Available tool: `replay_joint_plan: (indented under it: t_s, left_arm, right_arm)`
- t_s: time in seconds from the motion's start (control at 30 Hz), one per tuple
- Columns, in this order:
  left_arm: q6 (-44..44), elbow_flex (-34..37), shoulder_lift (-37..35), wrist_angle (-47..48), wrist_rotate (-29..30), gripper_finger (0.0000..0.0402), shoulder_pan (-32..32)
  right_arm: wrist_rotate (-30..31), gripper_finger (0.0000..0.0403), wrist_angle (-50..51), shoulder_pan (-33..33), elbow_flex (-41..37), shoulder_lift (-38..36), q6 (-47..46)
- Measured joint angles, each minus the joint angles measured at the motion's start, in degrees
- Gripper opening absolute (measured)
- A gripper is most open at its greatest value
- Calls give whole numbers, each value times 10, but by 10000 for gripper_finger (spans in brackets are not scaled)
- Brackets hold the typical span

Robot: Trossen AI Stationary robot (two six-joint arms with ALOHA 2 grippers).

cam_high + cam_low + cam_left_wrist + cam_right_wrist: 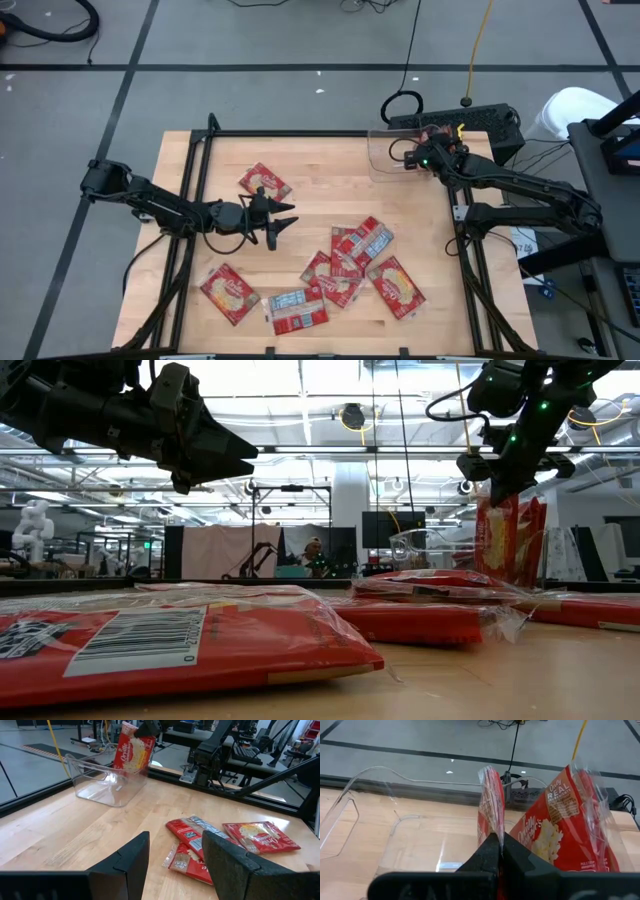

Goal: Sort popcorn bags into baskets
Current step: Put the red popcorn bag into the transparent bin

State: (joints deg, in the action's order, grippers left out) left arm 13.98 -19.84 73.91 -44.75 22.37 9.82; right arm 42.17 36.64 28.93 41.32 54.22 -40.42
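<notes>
Holding a popcorn bag (491, 807) pinched tight, the right pincer (500, 851) hangs over the clear basket (102, 782) at the worktop's far corner. Next it should let go. The left pincer (172, 857) waits part open and empty near loose bags (350, 265).

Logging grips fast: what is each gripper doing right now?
Left gripper: open, holding nothing, above the table.
Right gripper: shut on a popcorn bag, over the clear bin.
</notes>
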Motion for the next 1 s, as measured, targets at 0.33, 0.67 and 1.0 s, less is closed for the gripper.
replay_joint_plan:
  t_s: [0.33,0.67,1.0]
  left_arm:
    - [0,0,0,0,0,186,0]
    - [-1,0,0,0,0,186,0]
    - [0,0,0,0,0,186,0]
  right_arm:
    - [13,0,3,0,0,0,-1]
    - [28,14,1,22,0,0,9]
    - [34,56,0,26,0,0,23]
